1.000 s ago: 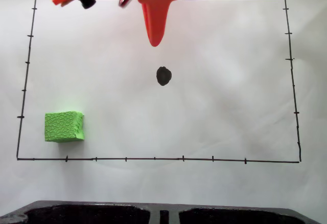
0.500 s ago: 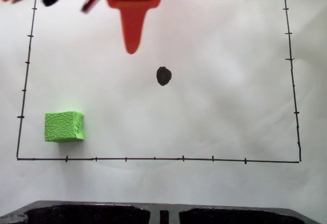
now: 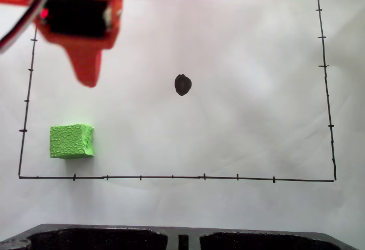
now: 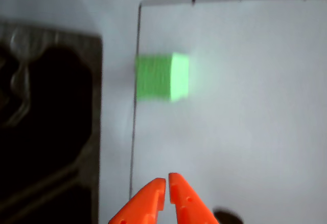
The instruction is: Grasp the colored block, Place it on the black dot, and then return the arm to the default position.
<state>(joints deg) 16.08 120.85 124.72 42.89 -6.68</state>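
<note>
Tool (image 4: 167, 183) seen pressed together, nothing pinched, well apart from colored block (image 3: 71, 141); black dot (image 3: 182, 84) uncovered.

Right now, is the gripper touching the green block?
Apart. In the wrist view, bare white paper lies between the gripper and the green block; the fixed view shows the same gap.

The colored block (image 3: 71, 141) is bright green with a crackled, scale-like pattern, lying below the orange arm (image 3: 80, 27), whose housing frames a black part and trails red, white and black wires. The black dot (image 3: 182, 84), to the block's right in the fixed view, is solid black on white paper (image 3: 245, 119) bordered by thin black ticked lines. In the wrist view the block (image 4: 162, 76) blurs into two greens, its paler face turned away from a black tray (image 4: 46, 127).
</note>
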